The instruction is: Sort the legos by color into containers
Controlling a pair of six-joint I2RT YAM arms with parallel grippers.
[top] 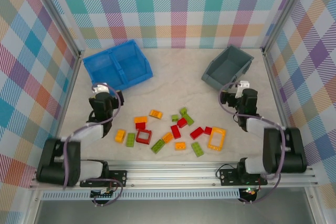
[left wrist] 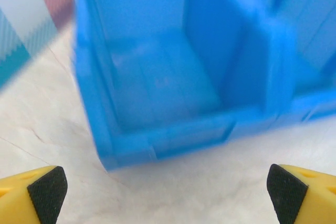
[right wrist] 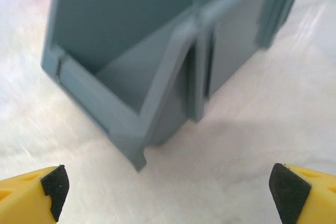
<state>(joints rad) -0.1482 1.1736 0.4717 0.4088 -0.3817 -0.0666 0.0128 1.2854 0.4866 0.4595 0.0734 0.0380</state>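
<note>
Both arms' jaws gape empty, facing blue bin [left wrist: 157,93] and grey bin [right wrist: 131,61]. Drop squarely over one lego [top: 182,122], pinching its short sides.

Pale marbled surface [top: 178,77] is seen here. A blue bin [top: 118,65] is parked upper left and a grey bin [top: 227,66] upper right, with red, green and orange legos [top: 175,131] scattered lower centre.

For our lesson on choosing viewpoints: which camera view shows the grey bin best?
The top external view: the whole grey bin is in frame and sharp, with its outline and open inside visible. The right wrist view has the bin close up but blurred, with its top cut off by the frame edge.
</note>
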